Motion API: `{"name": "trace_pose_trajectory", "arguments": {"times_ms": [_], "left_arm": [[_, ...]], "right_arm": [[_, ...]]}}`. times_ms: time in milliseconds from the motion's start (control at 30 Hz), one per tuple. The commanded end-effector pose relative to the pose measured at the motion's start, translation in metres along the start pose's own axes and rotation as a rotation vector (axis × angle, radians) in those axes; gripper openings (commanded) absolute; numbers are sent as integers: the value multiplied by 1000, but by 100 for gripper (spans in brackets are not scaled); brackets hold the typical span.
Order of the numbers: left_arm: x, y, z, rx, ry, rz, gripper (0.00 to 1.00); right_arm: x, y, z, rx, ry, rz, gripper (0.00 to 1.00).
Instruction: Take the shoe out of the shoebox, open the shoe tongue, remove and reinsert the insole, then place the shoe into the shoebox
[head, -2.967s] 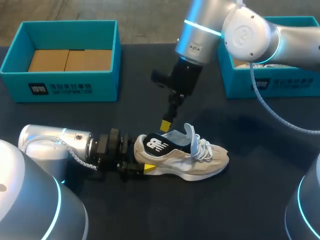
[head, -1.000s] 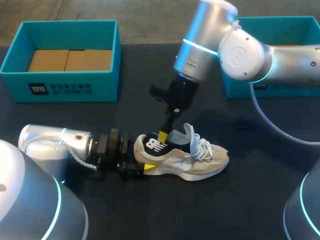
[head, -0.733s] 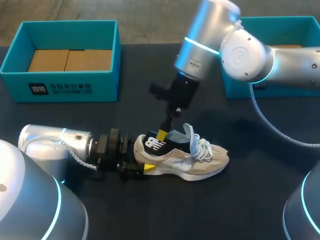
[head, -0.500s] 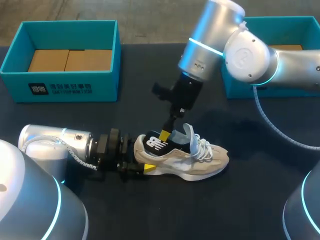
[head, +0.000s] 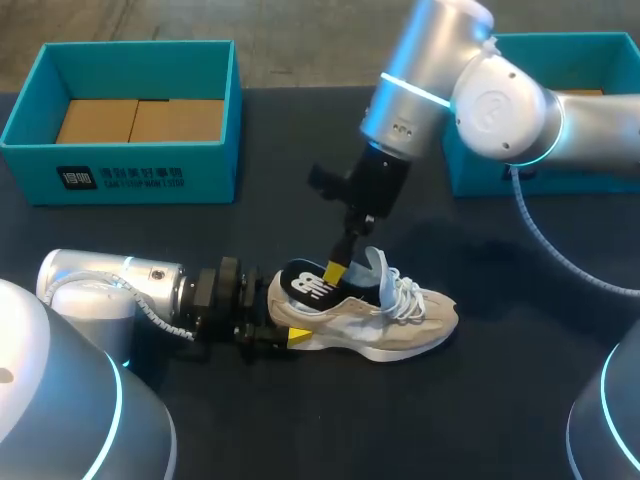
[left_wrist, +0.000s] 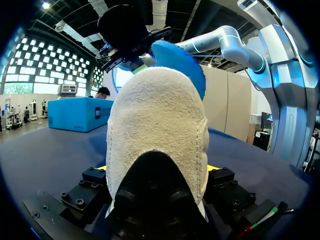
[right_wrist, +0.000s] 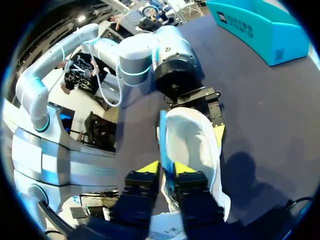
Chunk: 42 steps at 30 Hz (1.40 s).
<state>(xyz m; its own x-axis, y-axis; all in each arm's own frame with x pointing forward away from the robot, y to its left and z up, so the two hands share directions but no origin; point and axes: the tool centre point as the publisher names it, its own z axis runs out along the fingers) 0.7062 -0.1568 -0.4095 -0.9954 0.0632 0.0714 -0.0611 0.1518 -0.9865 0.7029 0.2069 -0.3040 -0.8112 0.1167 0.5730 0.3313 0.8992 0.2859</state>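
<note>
While the left tool (head: 283, 318) clamps the heel to steady the shoe (head: 390, 315) upright on the table (head: 300, 180), the right tool (head: 336, 272) pinches the insole (head: 305, 285) at the opening, apparently working it free. One shoebox (head: 130, 175) holds cardboard (head: 140, 120); the other shoebox (head: 475, 175) is mostly hidden behind the arm.

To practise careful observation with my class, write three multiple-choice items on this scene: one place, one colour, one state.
1. Where is the shoe? A in a box; B on the table; C lifted in the air.
2. The shoebox holding cardboard is: A red; B teal; C white.
3. The right gripper is: A wide open; B shut on the insole; C inside a box.
Key: B, its sole rests on the table; B, teal walls; B, both fingertips pinch the insole's edge.
</note>
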Motion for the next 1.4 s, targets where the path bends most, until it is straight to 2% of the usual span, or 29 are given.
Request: {"name": "trace_pose_trajectory", "arguments": {"times_ms": [33, 467, 900, 967, 1000, 1033, 1400], "left_arm": [[0, -1, 0, -1, 0, -1, 0], [0, -1, 0, -1, 0, -1, 0], [0, -1, 0, -1, 0, -1, 0], [0, -1, 0, -1, 0, -1, 0], [0, -1, 0, -1, 0, -1, 0], [0, -1, 0, -1, 0, -1, 0], [0, -1, 0, -1, 0, -1, 0]], "right_arm": [[-2, 4, 0, 12, 8, 2, 36], [-13, 6, 11, 31, 55, 28, 33], [-10, 2, 21, 11, 86, 3, 30], [-9, 2, 21, 12, 86, 2, 24], [-8, 2, 22, 12, 87, -5, 16], [-8, 2, 22, 12, 86, -8, 0], [-1, 16, 17, 47, 59, -140, 0]]}}
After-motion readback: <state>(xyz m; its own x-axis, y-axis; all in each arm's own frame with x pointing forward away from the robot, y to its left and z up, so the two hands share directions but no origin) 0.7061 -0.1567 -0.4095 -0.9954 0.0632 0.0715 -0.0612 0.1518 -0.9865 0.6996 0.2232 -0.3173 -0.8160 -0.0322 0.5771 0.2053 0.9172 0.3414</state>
